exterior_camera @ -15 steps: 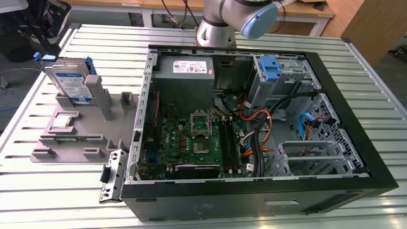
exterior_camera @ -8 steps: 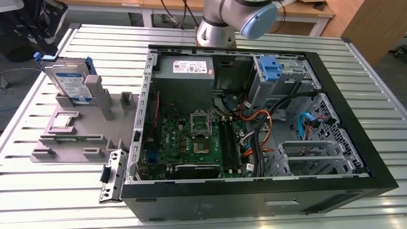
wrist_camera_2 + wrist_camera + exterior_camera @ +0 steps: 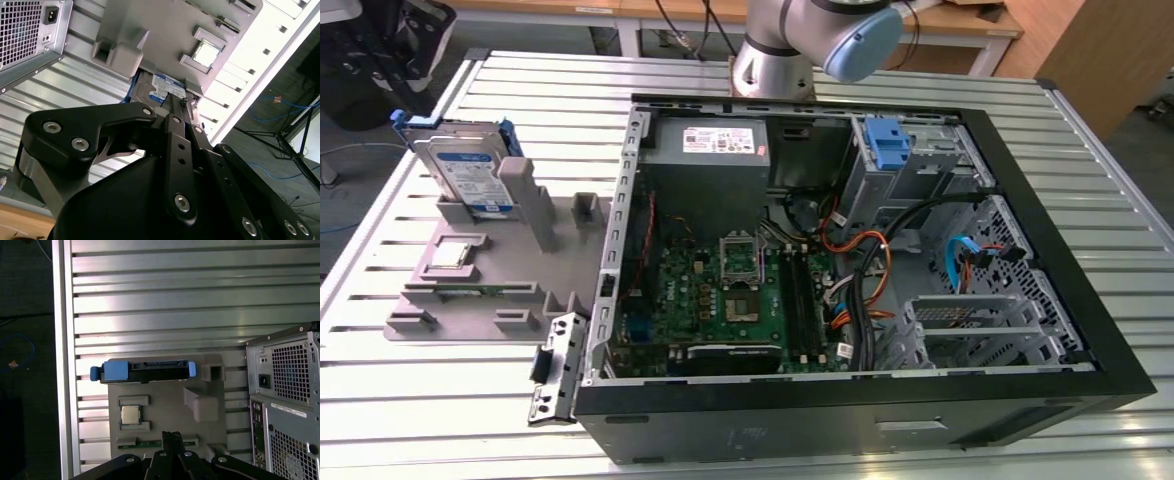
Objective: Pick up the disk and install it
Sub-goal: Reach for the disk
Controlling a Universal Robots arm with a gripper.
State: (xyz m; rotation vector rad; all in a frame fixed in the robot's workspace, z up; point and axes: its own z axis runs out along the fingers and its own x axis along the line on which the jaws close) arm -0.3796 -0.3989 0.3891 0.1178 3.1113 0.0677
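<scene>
The disk (image 3: 462,172) is being held upright by the grey fixture (image 3: 507,268), ungrasped and uninstalled; the end effector (image 3: 172,436) is seemingly closed, empty.

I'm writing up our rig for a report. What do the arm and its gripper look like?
The arm is a silver-grey tube with a light-blue joint cap in the exterior view. The gripper is matte black, built of flat linked bars fastened with silver socket-head bolts, in both wrist views.
</scene>
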